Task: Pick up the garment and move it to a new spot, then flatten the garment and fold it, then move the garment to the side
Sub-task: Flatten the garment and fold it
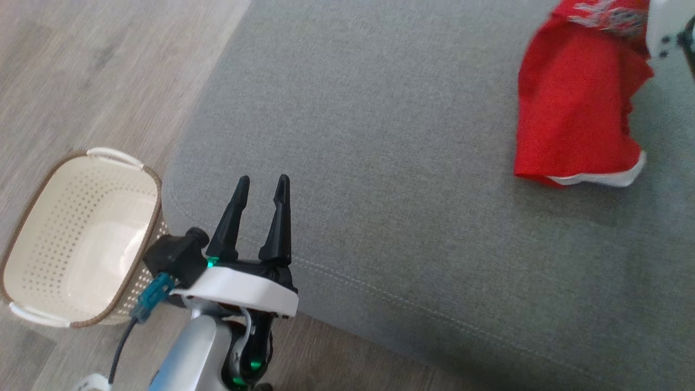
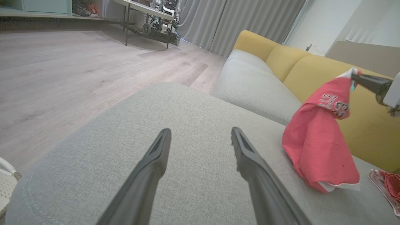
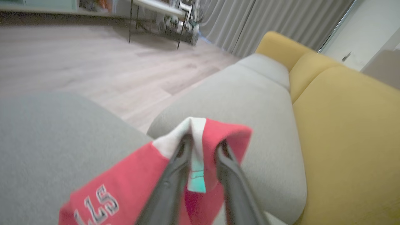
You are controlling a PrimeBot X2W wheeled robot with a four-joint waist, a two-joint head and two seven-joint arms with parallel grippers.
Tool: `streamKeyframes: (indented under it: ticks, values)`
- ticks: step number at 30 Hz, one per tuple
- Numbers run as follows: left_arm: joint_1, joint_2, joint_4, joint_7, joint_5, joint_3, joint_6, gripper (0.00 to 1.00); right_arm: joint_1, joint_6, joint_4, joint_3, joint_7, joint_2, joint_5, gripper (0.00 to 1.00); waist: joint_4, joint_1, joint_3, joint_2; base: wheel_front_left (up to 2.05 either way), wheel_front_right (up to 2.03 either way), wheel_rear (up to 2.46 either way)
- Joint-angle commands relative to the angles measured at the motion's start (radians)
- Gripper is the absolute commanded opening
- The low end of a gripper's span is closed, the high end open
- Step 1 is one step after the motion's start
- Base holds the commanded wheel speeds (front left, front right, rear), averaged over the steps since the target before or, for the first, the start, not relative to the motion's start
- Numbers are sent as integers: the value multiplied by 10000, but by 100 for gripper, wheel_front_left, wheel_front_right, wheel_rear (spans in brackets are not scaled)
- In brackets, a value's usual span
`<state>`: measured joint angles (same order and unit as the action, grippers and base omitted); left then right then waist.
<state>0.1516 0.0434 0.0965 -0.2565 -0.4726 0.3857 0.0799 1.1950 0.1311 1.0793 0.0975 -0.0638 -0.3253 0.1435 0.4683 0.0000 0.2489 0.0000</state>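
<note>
1. Red shirt (image 1: 575, 108) with white trim and printed lettering hangs by its collar over the far right part of the grey seat cushion (image 1: 380, 206). Its white hem looks to be touching the fabric there.
2. Right gripper (image 3: 204, 141) has its two dark fingers part-way apart, with the collar and its label draped between them. By the look of it, this is a loose hold rather than a pinch.
3. Left gripper (image 1: 263, 179) stands wide open and empty over the cushion's near left corner, beside a cream perforated basket (image 1: 81, 239) on the floor.
4. Likely step: setting the shirt down at its new spot. This is best done low, with a slow drag toward the cushion's middle, so the cloth lays out instead of heaping.
5. Risk — the collar may snag on a fingertip, so lift straight up to clear it and stay well in from the cushion's edges.
</note>
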Motion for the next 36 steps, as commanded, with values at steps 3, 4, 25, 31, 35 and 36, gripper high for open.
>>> streamKeyframes:
  ticks: [3, 4, 25, 31, 35, 36]
  values:
    - [468, 68, -388, -53, -90, -220, 99, 100, 350, -4, 136, -209, 46, 171, 325, 100, 27, 0, 150, 0, 0, 0, 0]
    - [501, 68, -396, -53, -95, -225, 117, 100, 334, -4, 279, -243, 2, 240, 419, 100, -39, 0, 158, 0, 0, 0, 0]
    - [467, 68, -270, -53, 545, -990, -84, 100, -3249, -4, -1436, -143, -1975, 1827, -2707, 100, -3089, 0, -1320, 0, 0, 0, 0]
    - [395, 68, -278, -53, 648, -1058, -126, 100, -5696, -4, -3483, -15, -1978, 1954, -3795, 100, -3734, 0, -1458, 0, 0, 0, 0]
    - [283, 68, -246, -53, 718, -1057, -176, 100, -6831, -4, -4433, -180, -1906, 2126, -4204, 100, -3922, 0, -1500, 0, 0, 0, 0]
    - [258, 68, -239, -53, 733, -1050, -190, 100, -7032, -4, -4633, -212, -1864, 2152, -4231, 100, -3937, 0, -1498, 0, 0, 0, 0]
